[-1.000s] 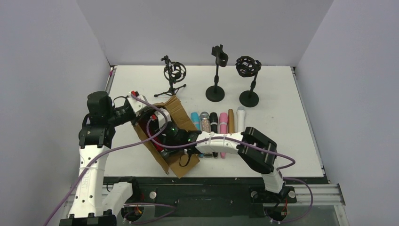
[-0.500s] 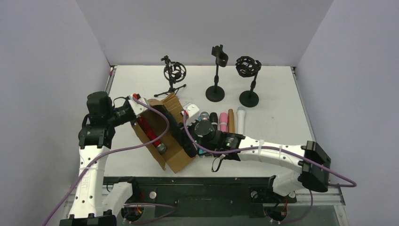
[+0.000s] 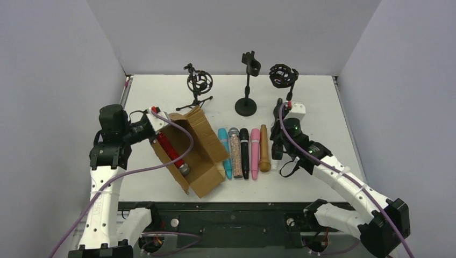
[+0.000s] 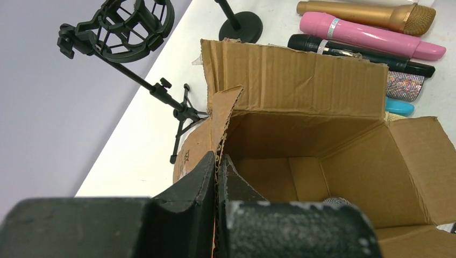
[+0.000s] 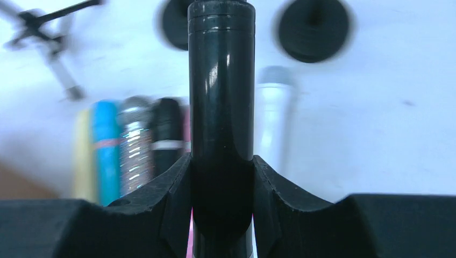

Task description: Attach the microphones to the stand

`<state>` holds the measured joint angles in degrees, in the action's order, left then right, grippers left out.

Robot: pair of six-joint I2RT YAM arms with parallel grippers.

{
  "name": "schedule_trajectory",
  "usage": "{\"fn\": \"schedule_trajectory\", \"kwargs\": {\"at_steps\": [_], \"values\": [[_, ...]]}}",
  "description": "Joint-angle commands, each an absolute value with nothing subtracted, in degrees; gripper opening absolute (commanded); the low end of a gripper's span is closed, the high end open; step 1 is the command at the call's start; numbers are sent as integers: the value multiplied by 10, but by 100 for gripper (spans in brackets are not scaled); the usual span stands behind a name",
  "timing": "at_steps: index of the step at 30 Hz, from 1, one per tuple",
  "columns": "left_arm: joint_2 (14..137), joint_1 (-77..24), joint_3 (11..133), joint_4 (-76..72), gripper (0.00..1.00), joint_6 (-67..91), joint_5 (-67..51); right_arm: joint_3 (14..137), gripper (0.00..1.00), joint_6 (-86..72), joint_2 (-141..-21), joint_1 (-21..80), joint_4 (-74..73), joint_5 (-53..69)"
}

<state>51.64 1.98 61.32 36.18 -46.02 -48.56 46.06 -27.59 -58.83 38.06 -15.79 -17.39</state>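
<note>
My left gripper [image 4: 218, 159] is shut on the edge of a flap of the open cardboard box [image 3: 201, 148], at the box's left in the top view [image 3: 155, 116]. A red microphone with a grey mesh head [image 3: 171, 153] lies inside. My right gripper [image 5: 221, 161] is shut on a black microphone [image 5: 221, 80] and holds it above the table [image 3: 277, 124], in front of the right shock-mount stand [image 3: 283, 76]. Teal [image 3: 224, 153], glittery [image 3: 234, 153], black [image 3: 244, 153], pink [image 3: 255, 153] and golden-brown [image 3: 264, 148] mics lie side by side. A white mic [image 5: 274, 118] lies under my right gripper.
A tripod shock-mount stand [image 3: 200, 83] stands at the back left and a clip stand [image 3: 248, 67] on a round base in the middle. A cream mic [image 3: 220, 170] peeks out by the box's corner. White walls close in the table.
My right arm came out of the box with the black mic and swung right, across the row of mics, to in front of the right stand. My left gripper kept hold of the flap.
</note>
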Motion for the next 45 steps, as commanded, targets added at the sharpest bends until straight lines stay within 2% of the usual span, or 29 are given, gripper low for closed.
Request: {"fn": "schedule_trajectory", "kwargs": {"at_steps": [1,10,21,34,38,41,45], "values": [[510,24,607,334,0,-433,-514,480,0,-294,-630,281,-216,-214],[502,25,598,296,0,-375,-542,506,0,-283,-815,212,-211,-192],[490,26,599,262,0,-330,-557,546,2,-267,-944,192,-236,-141],[485,26,607,263,0,-327,-560,551,34,-264,-958,189,-249,-109],[486,26,609,263,0,-326,-561,548,37,-267,-949,189,-249,-102],[487,26,611,262,0,-326,-562,545,44,-271,-945,189,-249,-96],[488,26,613,263,0,-325,-563,544,46,-275,-935,189,-251,-96]]}}
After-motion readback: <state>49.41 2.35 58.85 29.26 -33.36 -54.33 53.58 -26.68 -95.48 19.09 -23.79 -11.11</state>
